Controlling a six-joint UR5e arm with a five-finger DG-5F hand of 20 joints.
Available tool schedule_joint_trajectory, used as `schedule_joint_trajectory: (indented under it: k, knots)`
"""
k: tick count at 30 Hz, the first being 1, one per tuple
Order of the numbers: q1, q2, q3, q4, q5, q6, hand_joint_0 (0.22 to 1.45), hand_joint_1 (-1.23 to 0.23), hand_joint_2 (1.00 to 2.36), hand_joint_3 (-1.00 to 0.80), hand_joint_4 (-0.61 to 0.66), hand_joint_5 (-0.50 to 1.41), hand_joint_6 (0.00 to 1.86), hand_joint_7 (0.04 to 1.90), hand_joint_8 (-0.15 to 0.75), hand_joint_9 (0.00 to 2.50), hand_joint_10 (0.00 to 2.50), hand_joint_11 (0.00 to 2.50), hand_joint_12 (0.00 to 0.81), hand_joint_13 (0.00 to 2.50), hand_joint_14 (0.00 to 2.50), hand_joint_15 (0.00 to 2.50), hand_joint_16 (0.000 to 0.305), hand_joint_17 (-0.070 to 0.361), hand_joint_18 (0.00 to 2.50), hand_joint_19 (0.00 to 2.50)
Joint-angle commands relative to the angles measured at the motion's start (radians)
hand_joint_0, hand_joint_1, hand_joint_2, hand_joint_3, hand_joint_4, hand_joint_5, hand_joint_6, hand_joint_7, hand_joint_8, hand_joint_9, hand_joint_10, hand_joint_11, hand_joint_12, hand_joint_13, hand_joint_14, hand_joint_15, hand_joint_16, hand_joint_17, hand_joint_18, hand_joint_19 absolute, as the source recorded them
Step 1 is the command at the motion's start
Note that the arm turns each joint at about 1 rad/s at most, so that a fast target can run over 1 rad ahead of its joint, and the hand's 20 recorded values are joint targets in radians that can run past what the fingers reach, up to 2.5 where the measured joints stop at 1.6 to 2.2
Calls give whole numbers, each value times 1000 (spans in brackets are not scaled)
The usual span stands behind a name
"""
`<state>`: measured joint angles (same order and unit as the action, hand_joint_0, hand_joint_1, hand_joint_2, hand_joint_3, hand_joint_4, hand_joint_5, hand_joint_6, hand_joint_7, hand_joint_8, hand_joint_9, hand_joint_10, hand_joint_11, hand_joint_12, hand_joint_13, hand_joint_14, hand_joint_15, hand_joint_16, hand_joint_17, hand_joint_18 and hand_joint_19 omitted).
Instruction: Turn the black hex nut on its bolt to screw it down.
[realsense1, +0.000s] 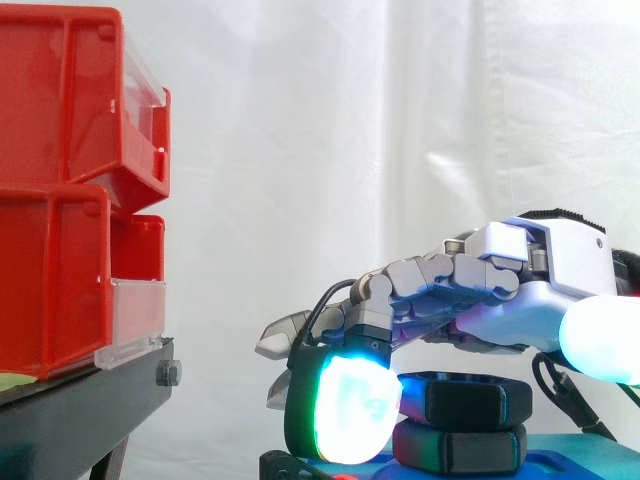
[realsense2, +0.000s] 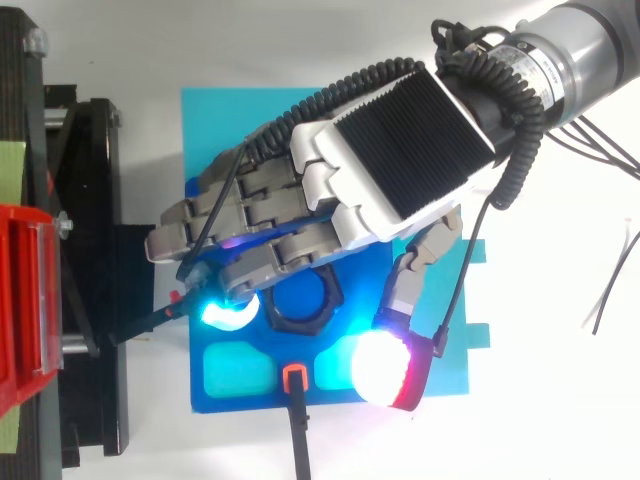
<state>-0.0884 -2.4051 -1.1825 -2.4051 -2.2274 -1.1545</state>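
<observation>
The black hex nut sits on its bolt in the blue base. In the side view the nut rests above a second black hex piece. My hand hovers over the nut, palm down, with its fingers reaching left. One finger bends down, and its cyan-green pad stands against the nut's left side. The thumb, with its red-white pad, hangs to the nut's right and apart from it. Nothing is pinched between them. The palm hides the far edge of the nut.
Red bins are stacked on a black stand at the left, close to the fingertips. The blue base lies on a cyan mat. An orange plug with a black lead sits at the base's front edge. Thin black wires lie at the right.
</observation>
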Motion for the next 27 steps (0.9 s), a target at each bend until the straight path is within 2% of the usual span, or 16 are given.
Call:
schedule_joint_trajectory:
  k: [1,10,18,27]
  knots:
    - [-2,0,0,-3,0,-1,374,-208,1000,-500,350,-177,599,941,363,337,4,218,451,542,5,155,69,155,689,324]
    - [-22,0,1,4,-12,1,377,-209,1000,-500,362,-192,673,821,366,353,5,238,449,554,4,161,69,155,693,323]
    - [-25,0,0,11,-14,1,380,-209,1000,-500,366,-195,682,812,367,360,5,257,449,560,5,166,69,155,699,329]
    - [-37,0,0,11,-28,1,382,-212,1000,-500,365,-197,690,801,369,372,5,261,450,572,5,178,69,154,706,328]
